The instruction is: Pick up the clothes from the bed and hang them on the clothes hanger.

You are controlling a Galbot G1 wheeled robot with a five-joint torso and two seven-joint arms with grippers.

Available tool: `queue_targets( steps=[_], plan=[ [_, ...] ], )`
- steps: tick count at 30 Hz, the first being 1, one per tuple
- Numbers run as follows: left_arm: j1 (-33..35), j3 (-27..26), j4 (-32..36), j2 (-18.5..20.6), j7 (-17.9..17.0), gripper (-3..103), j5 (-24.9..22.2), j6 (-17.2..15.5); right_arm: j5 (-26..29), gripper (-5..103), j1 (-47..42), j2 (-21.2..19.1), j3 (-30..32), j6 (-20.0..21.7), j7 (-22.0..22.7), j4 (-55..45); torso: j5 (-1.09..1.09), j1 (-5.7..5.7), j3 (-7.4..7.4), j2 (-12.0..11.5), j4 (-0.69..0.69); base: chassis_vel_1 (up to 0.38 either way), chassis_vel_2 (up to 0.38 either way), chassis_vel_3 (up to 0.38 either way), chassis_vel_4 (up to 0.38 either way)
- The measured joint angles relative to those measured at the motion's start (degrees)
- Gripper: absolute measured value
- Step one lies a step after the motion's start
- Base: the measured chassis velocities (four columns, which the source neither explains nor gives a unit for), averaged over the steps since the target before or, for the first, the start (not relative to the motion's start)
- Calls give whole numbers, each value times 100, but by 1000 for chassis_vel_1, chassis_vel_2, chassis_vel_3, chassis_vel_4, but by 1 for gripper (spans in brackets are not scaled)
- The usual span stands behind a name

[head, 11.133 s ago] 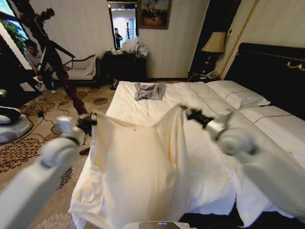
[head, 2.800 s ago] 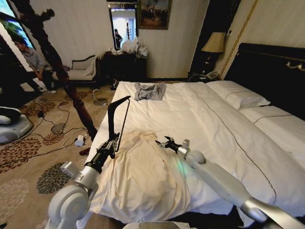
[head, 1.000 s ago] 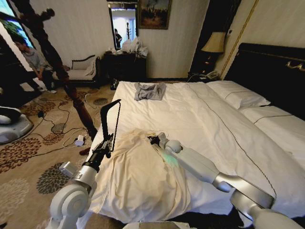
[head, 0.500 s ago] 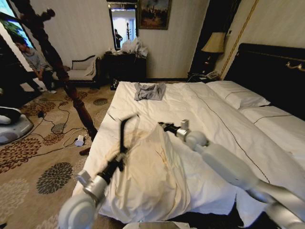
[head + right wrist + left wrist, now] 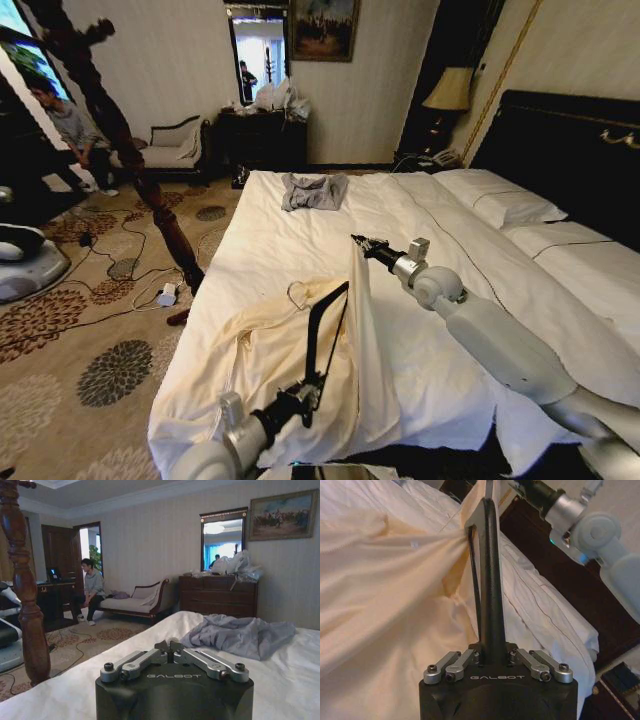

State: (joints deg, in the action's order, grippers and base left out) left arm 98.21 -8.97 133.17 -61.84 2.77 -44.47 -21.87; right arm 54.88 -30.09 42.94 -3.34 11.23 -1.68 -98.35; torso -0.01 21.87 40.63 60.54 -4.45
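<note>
The clothes [image 5: 265, 345], a wrinkled cream shirt, lie on the near left part of the bed [image 5: 420, 215]. One edge is pulled up into a peak. My right gripper [image 5: 360, 243] is shut on that peak, above the middle of the bed. My left gripper [image 5: 303, 392], low at the front, is shut on the black clothes hanger [image 5: 325, 330]. The hanger points up along the raised fabric. In the left wrist view the clothes hanger [image 5: 490, 580] rises from my left gripper [image 5: 491, 652] and its far end touches the clothes [image 5: 380, 590]. My right gripper [image 5: 169, 646] shows with its fingers together.
A grey garment [image 5: 314, 190] lies at the far end of the bed. A dark turned-wood coat stand [image 5: 135, 165] rises left of the bed, with cables [image 5: 140, 275] on the carpet near it. White pillows [image 5: 500, 200] and a dark headboard [image 5: 575, 150] are on the right.
My left arm has dropped low and swung the hanger right, up against the lifted fabric. My right gripper has drawn the shirt's peak lower and to the side.
</note>
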Motion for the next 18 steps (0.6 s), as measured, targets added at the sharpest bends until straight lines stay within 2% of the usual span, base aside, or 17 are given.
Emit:
queue_targets(
  steps=[10,18],
  plan=[
    [349,-413,564,193,-8,20,-76,148,-167,1,52,1,-12,29,-12,435,2,1,0,0,0,0,0,0,0],
    [578,-452,773,261,-89,20,-4,186,-274,1,-88,-105,197,26,-36,624,2,1,0,0,-1,0,0,0,0]
  ],
)
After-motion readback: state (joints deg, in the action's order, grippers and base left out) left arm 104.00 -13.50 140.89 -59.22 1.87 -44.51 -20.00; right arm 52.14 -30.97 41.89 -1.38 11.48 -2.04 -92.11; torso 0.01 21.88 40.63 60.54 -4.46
